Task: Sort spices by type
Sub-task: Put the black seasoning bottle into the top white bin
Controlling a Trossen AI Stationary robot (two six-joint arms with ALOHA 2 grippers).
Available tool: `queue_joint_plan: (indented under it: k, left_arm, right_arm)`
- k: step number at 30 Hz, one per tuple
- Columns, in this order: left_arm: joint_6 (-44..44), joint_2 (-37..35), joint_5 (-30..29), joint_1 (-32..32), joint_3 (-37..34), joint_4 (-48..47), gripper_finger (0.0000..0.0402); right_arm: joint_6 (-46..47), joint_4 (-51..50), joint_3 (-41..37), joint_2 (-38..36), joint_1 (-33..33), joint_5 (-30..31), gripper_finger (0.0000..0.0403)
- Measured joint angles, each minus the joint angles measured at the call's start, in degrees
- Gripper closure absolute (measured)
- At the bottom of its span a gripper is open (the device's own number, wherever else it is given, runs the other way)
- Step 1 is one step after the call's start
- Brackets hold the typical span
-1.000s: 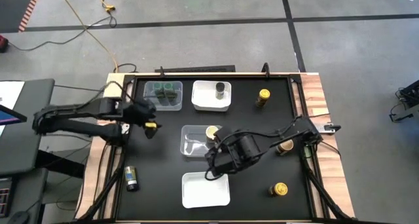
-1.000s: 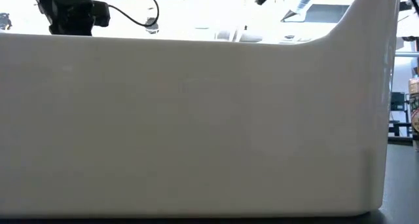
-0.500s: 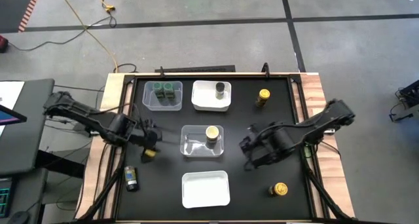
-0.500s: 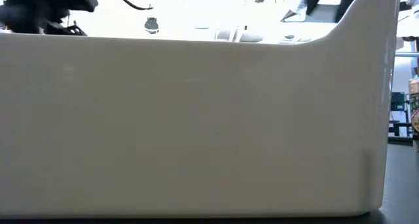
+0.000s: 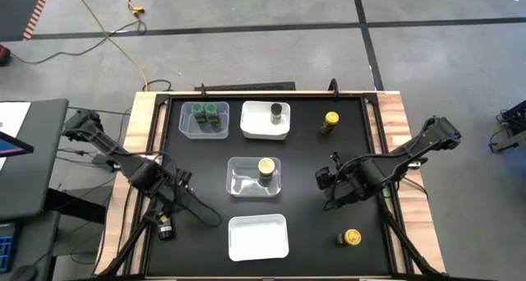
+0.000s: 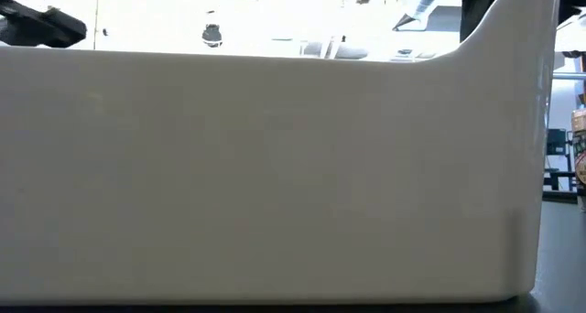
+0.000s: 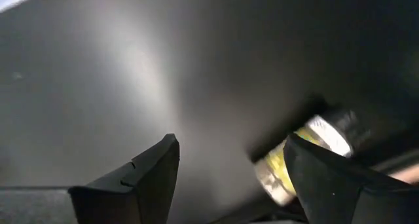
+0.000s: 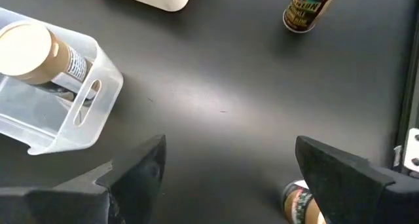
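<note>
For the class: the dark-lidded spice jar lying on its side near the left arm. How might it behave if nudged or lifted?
The dark-lidded jar is a cylinder lying flat on the smooth black table, so a nudge would probably roll it. It looks small and likely light. The left end effector, open above it, may find its rounded wall slippery.

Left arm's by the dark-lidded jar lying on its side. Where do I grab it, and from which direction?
Grip the dark-lidded jar across its labelled body, coming straight down. It lies flat, so its round sides are the ones the fingers can close on. The open left gripper hovers above it, not around it, so line up and lower first.
</note>
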Motion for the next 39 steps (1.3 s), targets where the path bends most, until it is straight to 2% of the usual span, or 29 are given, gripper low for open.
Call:
queue_joint_plan:
  k: [6, 9, 11, 16, 21, 26, 31, 39]
  left_arm:
    - [5.6, 4.0, 1.2, -7.2, 0.0, 0.4, 0.0138]
    - [10.8, 7.0, 4.6, -10.1, 0.0, 0.4, 0.0138]
    - [13.6, 8.6, 6.7, -11.7, 0.0, 0.4, 0.0138]
    - [16.6, 9.1, 7.1, -13.5, 0.0, 0.5, 0.0138]
    - [16.8, 10.6, 7.1, -15.4, -0.1, 3.8, 0.0138]
    - [16.7, 15.9, 8.0, -18.5, -0.1, 10.0, 0.0138]
    - [12.3, 20.7, 8.0, -20.0, 0.0, 8.0, 0.0139]
    - [12.1, 21.7, 7.8, -20.1, -0.2, 7.8, 0.0139]
  right_arm:
    - [2.1, 2.3, 0.0, 0.4, -0.2, -0.2, 0.0039]
    - [3.1, 2.6, 0.0, 0.4, -0.2, -0.2, 0.0039]
    - [3.4, 2.8, 0.0, 0.4, -0.2, -0.2, 0.0039]
    - [3.5, 3.0, 0.0, 0.4, -0.2, -0.2, 0.0039]
    - [2.4, 2.8, 0.0, 0.4, -0.2, -0.2, 0.0039]
    - [1.4, 2.1, 0.0, 0.4, -0.2, -0.2, 0.0039]
    - [1.2, 0.7, 0.1, 0.4, -0.2, -0.2, 0.0039]
    - [1.3, 0.9, 0.1, 0.3, -0.2, -0.2, 0.0039]
